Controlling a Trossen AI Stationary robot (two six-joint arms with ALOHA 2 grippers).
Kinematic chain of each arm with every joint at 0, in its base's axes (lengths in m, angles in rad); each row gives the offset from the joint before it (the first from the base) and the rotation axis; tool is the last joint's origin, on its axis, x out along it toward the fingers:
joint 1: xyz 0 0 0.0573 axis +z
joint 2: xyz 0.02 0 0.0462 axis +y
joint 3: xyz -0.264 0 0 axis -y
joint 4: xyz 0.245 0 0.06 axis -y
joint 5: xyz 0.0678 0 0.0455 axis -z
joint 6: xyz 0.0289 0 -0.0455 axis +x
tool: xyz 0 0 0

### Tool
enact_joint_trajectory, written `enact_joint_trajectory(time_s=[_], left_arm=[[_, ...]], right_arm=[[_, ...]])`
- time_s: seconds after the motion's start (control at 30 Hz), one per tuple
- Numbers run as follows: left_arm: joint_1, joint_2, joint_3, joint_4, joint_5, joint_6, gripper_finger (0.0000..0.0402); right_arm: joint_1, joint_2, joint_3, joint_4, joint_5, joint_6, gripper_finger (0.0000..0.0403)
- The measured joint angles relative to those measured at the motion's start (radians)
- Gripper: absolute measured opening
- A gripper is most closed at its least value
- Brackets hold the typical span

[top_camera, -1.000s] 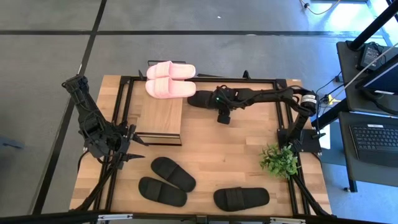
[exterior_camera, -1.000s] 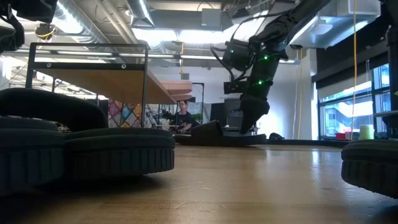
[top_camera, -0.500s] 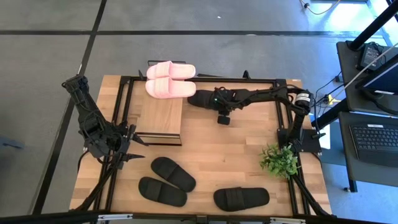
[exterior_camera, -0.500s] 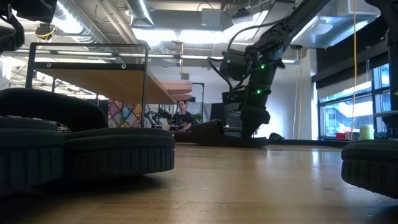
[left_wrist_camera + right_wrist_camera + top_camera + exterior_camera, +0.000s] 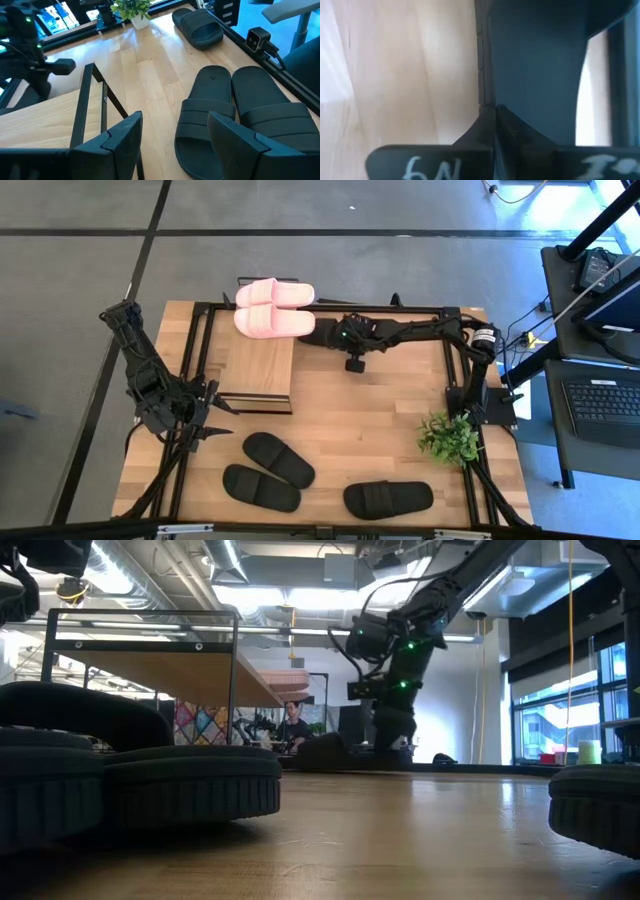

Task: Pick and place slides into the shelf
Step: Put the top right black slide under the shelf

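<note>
Now | right gripper (image 5: 335, 337) clamped on black slide (image 5: 322, 339) beside shelf (image 5: 256, 367) | left gripper (image 5: 213, 420) fingers apart, idle near worktop (image 5: 380, 440) edge

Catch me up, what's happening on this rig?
The robot is putting slides onto the shelf. The pink pair lies at the shelf's far end. The right gripper is shut on a black slide beside the pink pair, low at the table. The left gripper waits open by the shelf's near end. Three black slides lie along the table's near edge.
</note>
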Motion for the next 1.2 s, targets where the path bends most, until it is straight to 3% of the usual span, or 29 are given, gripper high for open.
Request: enact_joint_trajectory(time_s=[0.77, 1.2], left_arm=[[0.000, 0.000, 0.000, 0.000, 0.000, -0.001, 0.0217], [0.000, 0.000, 0.000, 0.000, 0.000, -0.003, 0.0217]], right_arm=[[-0.050, -0.004, 0.030, 0.033, 0.000, -0.069, 0.0004], [-0.050, -0.005, 0.030, 0.029, 0.000, -0.065, 0.0033]])
